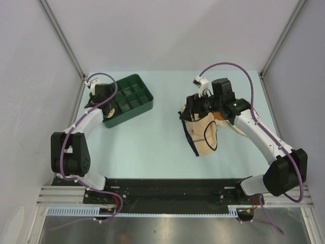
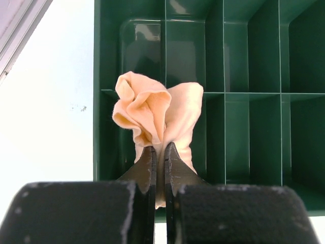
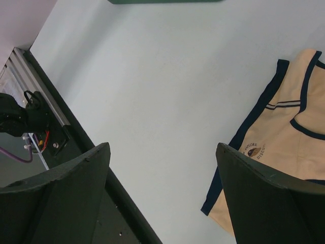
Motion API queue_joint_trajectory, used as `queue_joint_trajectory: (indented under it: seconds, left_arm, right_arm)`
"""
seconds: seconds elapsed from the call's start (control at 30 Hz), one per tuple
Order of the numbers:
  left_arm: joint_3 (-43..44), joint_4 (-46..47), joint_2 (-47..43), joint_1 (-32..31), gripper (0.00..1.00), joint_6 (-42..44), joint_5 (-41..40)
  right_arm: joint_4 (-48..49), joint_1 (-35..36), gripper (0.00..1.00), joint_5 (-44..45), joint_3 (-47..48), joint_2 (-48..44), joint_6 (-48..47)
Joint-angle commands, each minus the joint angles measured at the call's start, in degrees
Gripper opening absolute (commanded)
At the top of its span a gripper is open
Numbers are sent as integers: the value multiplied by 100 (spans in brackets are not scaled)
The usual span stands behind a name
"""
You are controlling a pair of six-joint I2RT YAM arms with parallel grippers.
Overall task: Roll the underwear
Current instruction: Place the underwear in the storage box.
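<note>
My left gripper (image 2: 160,152) is shut on the rolled pale peach underwear (image 2: 152,112) and holds it over a near-left compartment of the dark green tray (image 2: 244,61). In the top view this gripper (image 1: 105,111) is at the tray's (image 1: 133,96) near-left corner. My right gripper (image 3: 162,152) is open and empty above bare table, beside the left edge of the cream underwear with dark trim (image 3: 289,132). In the top view it (image 1: 194,105) hovers over the far end of that garment (image 1: 204,136), which lies flat. A bit of rust-orange cloth (image 1: 222,118) shows under the right arm.
The tray has several compartments that show no contents. The pale table (image 1: 152,147) runs between tray and cream garment. Grey walls enclose the table on three sides. A black rail (image 3: 66,137) marks the near edge.
</note>
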Motion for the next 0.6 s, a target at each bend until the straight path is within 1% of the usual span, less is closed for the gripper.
queue_joint_trajectory:
  seconds: [0.0,0.1,0.2,0.37,0.53,0.57]
  left_arm:
    - [45,-283,-10,37,0,144,-140]
    - [-104,-300,-246,37,0,205,-254]
    - [-157,-326,-353,37,0,179,-202]
    - [-306,-406,-397,46,0,162,-131]
    - [-263,-493,-388,63,0,162,-26]
    - [-263,-502,-388,63,0,179,-104]
  right_arm:
    - [178,-10,89,-18,-29,-233,41]
    - [160,-19,89,35,-64,-321,15]
    - [160,-28,89,44,-90,-330,23]
    - [186,-28,89,35,-90,-374,67]
    - [160,-19,89,70,-91,-436,67]
    - [160,-28,89,79,-99,-462,93]
